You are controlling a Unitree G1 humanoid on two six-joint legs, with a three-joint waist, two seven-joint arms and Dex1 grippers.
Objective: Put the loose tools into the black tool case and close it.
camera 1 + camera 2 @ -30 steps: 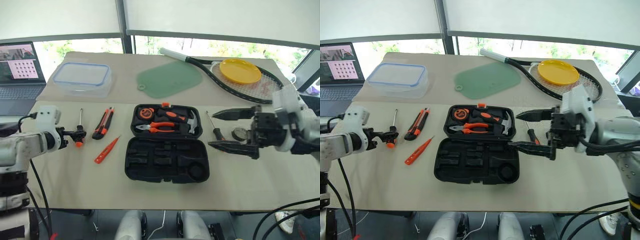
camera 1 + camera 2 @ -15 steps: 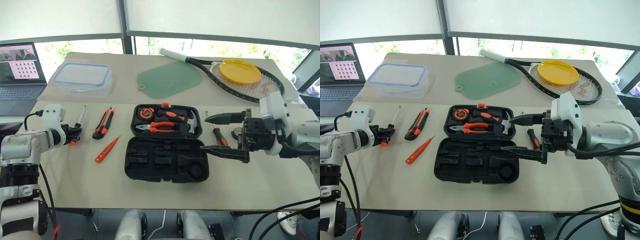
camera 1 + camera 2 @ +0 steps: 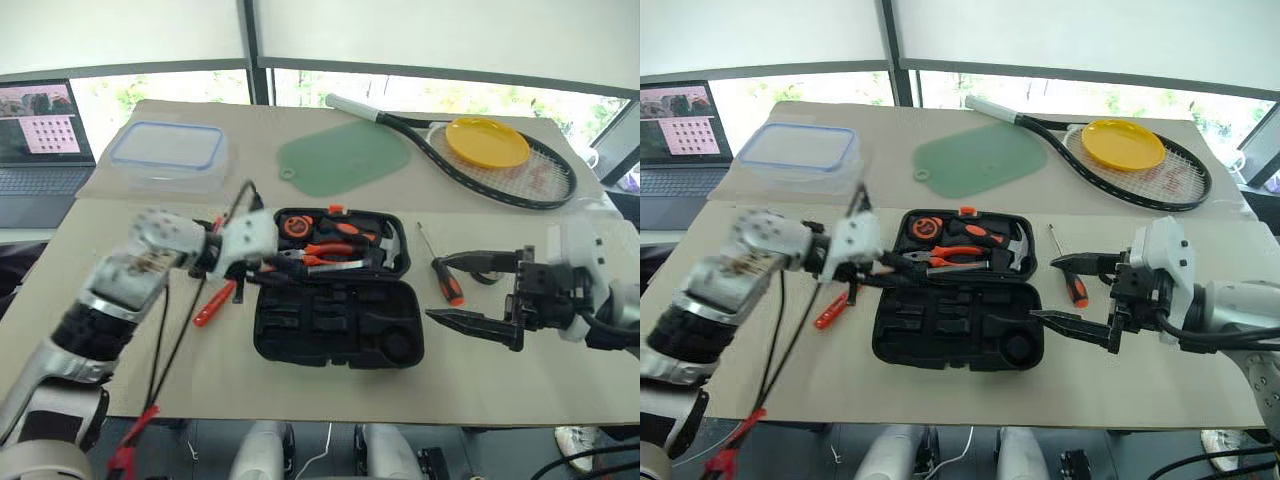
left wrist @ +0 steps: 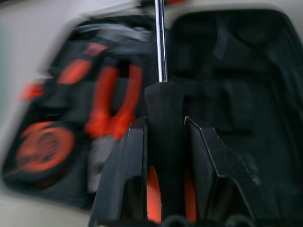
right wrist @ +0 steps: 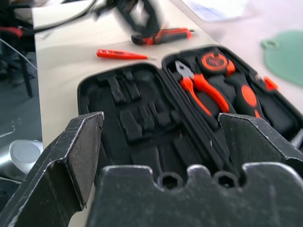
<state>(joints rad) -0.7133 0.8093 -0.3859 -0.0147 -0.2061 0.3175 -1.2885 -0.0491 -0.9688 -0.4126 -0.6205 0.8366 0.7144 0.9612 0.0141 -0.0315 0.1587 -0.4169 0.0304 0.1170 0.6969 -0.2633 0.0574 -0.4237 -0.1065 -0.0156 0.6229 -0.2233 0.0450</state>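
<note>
Gripping a screwdriver (image 4: 163, 142), left gripper (image 4: 163, 156) overhangs case (image 3: 335, 320).

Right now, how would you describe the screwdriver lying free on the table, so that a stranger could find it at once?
Start at the open black tool case in the middle of the table. Look at the bare tabletop between the case and the right gripper. There lies the screwdriver, with a thin metal shaft and a black-and-orange handle, the only tool on that side; the slim all-orange tester lies on the case's other side.
</note>
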